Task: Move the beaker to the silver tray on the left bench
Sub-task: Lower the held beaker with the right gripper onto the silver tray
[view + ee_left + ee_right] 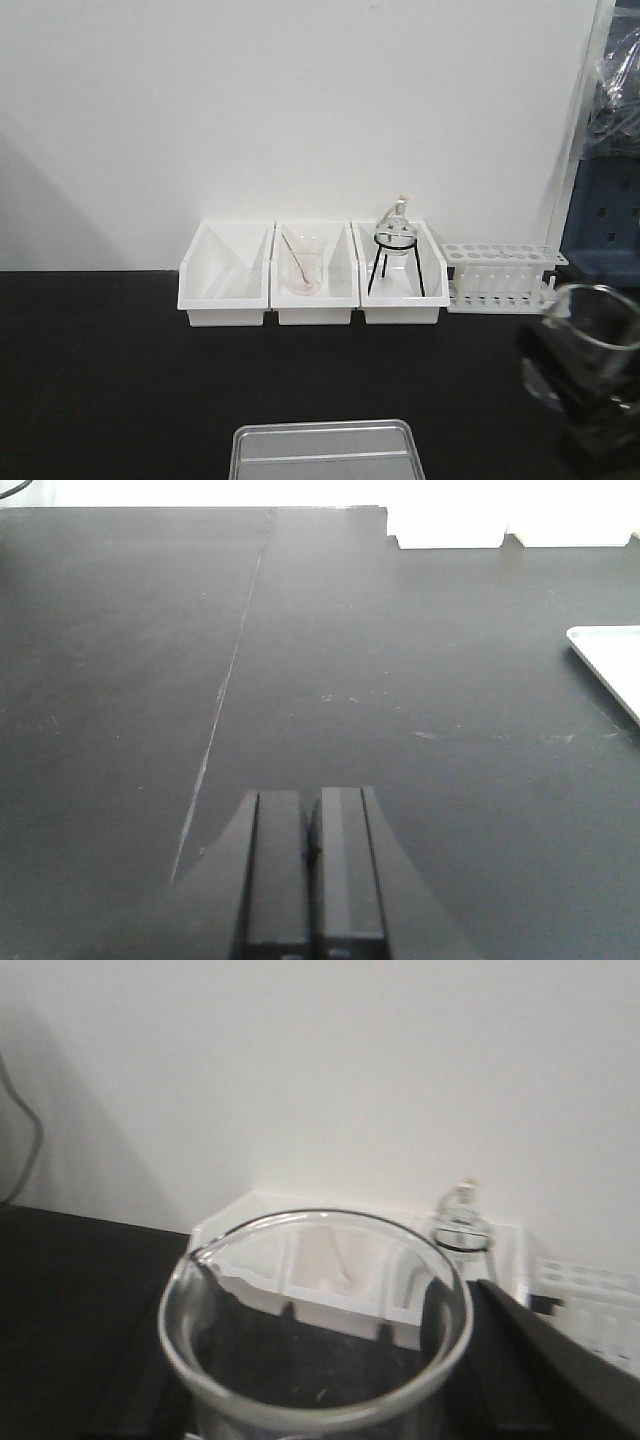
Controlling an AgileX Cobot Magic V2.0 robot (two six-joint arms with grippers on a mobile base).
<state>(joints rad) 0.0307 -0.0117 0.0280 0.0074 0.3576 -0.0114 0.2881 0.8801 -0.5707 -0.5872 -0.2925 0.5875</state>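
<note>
Mid-carry, the right hand (pixel 583 400) gripped the beaker (pixel 590 330) aloft; next it needed swinging left and lowering onto the tray (pixel 325 452).

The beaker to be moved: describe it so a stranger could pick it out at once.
On the black bench, look at the front view's right edge, in front of the white test-tube rack. There the right gripper holds the beaker above the bench. Unlike the beaker with a rod in the middle white bin, it is empty and in no bin.

Bright diffuse light; pics soft; beaker (pixel 315 1345) blurry close-up.
</note>
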